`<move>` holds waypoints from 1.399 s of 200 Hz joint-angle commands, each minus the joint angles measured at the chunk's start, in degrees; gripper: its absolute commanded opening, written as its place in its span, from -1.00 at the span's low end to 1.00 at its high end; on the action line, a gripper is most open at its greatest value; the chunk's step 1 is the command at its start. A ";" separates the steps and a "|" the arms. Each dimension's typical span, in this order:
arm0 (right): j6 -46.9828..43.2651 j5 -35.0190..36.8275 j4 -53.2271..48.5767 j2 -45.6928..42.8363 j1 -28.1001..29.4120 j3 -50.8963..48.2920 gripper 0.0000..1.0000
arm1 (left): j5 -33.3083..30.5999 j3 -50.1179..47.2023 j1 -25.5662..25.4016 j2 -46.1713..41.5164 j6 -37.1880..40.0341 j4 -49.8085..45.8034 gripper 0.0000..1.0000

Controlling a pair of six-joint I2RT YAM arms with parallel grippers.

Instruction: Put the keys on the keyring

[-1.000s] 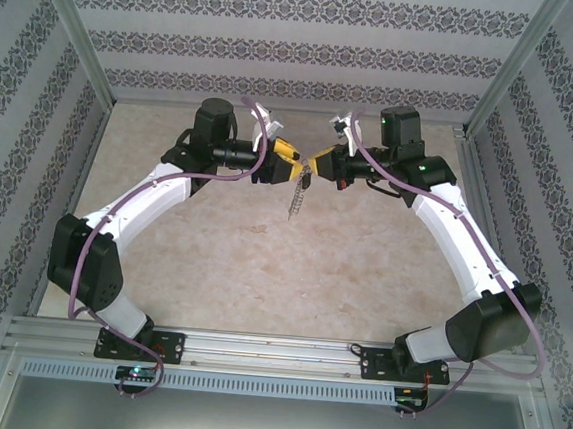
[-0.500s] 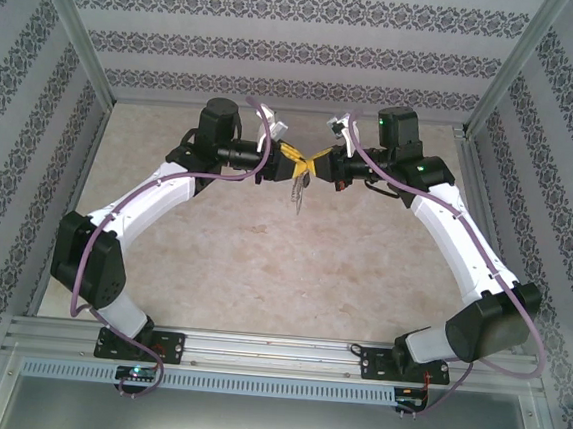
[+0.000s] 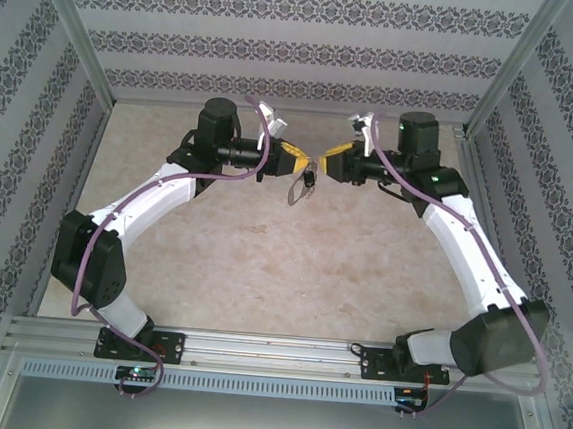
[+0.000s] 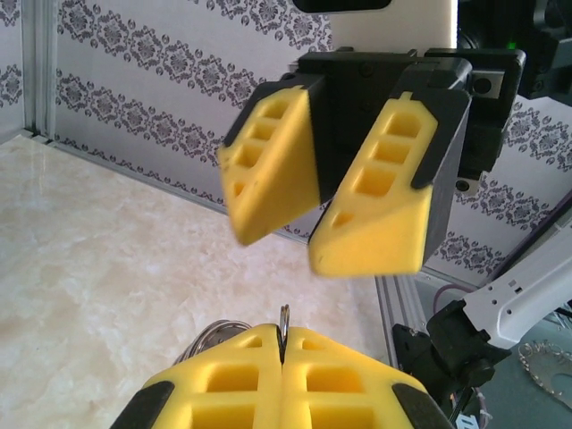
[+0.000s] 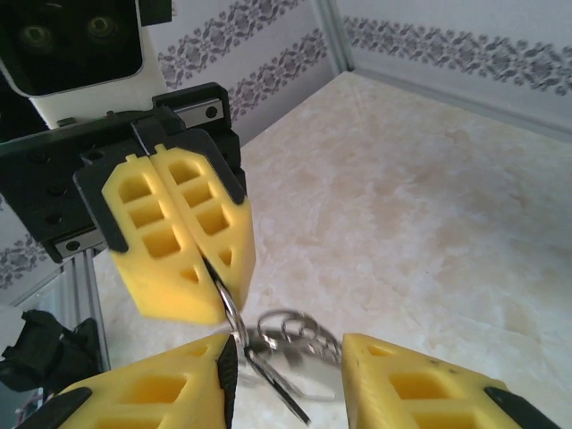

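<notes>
keyring (image 5: pixel 234 313) edge clamped in left jaws; key (image 5: pixel 284 398) hangs below, near parted right jaws

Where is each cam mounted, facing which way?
Top: above and behind the bases, looking down on the table; left arm, right arm show.
Left wrist: on the left arm, facing the open right claw; own left claw at bottom.
Right wrist: on the right arm, facing the left claw; own fingers at bottom.
Shared: both wrist views show the left claw shut on the keyring.
</notes>
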 commanded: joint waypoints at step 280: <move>17.73 -0.92 29.07 -13.30 -1.48 -19.82 0.08 | -0.29 -2.37 -0.88 -2.98 -8.09 14.53 -1.00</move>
